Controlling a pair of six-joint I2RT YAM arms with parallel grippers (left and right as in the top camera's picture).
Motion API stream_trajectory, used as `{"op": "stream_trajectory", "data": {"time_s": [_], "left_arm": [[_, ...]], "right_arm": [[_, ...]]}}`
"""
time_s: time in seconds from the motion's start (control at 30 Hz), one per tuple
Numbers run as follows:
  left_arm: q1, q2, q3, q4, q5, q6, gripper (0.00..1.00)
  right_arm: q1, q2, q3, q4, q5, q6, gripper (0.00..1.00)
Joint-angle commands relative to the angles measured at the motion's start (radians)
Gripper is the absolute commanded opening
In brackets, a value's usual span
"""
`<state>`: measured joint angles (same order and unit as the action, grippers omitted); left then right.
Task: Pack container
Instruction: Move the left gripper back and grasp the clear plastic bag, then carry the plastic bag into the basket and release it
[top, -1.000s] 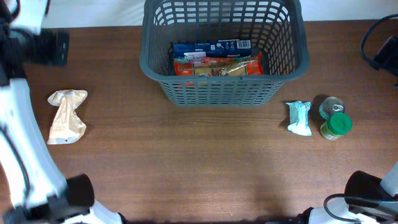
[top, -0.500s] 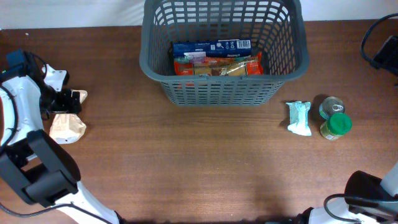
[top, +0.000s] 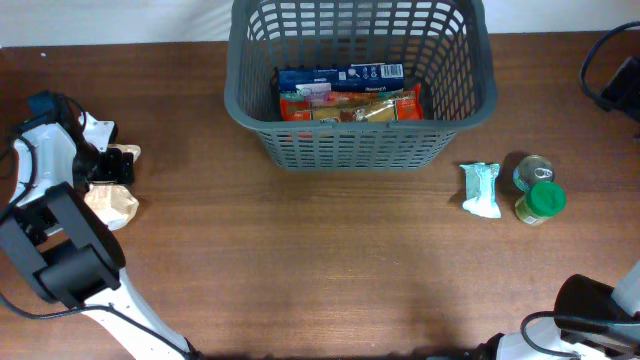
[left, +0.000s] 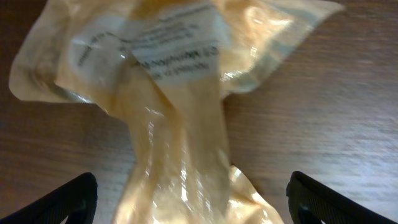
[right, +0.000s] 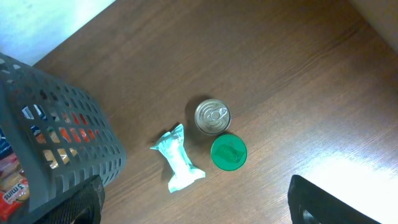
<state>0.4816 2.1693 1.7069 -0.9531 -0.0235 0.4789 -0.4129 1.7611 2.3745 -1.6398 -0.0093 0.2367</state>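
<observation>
The dark grey basket (top: 360, 145) stands at the back centre and holds a blue box (top: 340, 75) and red-orange packets (top: 350, 103); its corner shows in the right wrist view (right: 56, 124). A tan crinkled packet (top: 112, 205) lies at the far left. My left gripper (top: 105, 165) is low over its narrow middle. In the left wrist view the packet (left: 180, 93) fills the frame, and the open left gripper (left: 193, 199) has a finger on each side, not touching. My right gripper (right: 196, 199) is open, empty and high above the right side.
A teal packet (top: 481, 189) (right: 179, 160), a tin can (top: 531, 170) (right: 212, 116) and a green-lidded jar (top: 541, 202) (right: 228, 152) sit close together to the right of the basket. Dark arm parts and a cable show at the right edge (top: 615, 85).
My left arm has swung in from the top left and come down over the tan packet. The packet, the basket and the items on the right have not moved.
</observation>
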Motion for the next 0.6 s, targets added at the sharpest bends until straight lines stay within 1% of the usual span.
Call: {"op": "stream_trajectory", "data": {"time_s": [0.0, 0.03, 0.07, 0.2, 0.27, 0.33, 0.4, 0.43, 0.47, 0.57], "left_arm": [[0.018, 0.029, -0.008, 0.008, -0.006, 0.019, 0.89], [0.019, 0.038, -0.008, 0.01, -0.006, 0.019, 0.89], [0.019, 0.042, -0.008, 0.009, -0.006, 0.019, 0.84], [0.019, 0.07, -0.009, 0.009, -0.006, 0.019, 0.75], [0.019, 0.085, -0.008, 0.003, 0.002, 0.019, 0.73], [0.019, 0.1, -0.008, -0.006, 0.011, 0.019, 0.65], [0.018, 0.103, -0.008, -0.016, 0.03, 0.019, 0.45], [0.019, 0.102, -0.007, -0.02, 0.04, 0.014, 0.2], [0.019, 0.098, -0.001, -0.029, 0.04, -0.003, 0.02], [0.018, 0.086, 0.063, -0.088, 0.048, -0.022, 0.02]], "right_arm": [[-0.006, -0.004, -0.004, -0.002, -0.009, 0.008, 0.89], [-0.006, -0.004, -0.004, -0.002, -0.009, 0.008, 0.89], [-0.006, -0.004, -0.004, -0.002, -0.009, 0.008, 0.89], [-0.006, -0.004, -0.004, -0.001, -0.009, 0.008, 0.89], [-0.006, -0.004, -0.004, 0.002, -0.009, 0.008, 0.89], [-0.006, -0.004, -0.004, 0.002, -0.009, 0.008, 0.89], [-0.006, -0.004, -0.004, 0.0, -0.009, 0.008, 0.89], [-0.006, -0.004, -0.004, 0.0, -0.009, 0.008, 0.89], [-0.006, -0.004, -0.004, -0.002, -0.009, 0.008, 0.89], [-0.006, -0.004, -0.004, -0.003, -0.009, 0.008, 0.89]]}}
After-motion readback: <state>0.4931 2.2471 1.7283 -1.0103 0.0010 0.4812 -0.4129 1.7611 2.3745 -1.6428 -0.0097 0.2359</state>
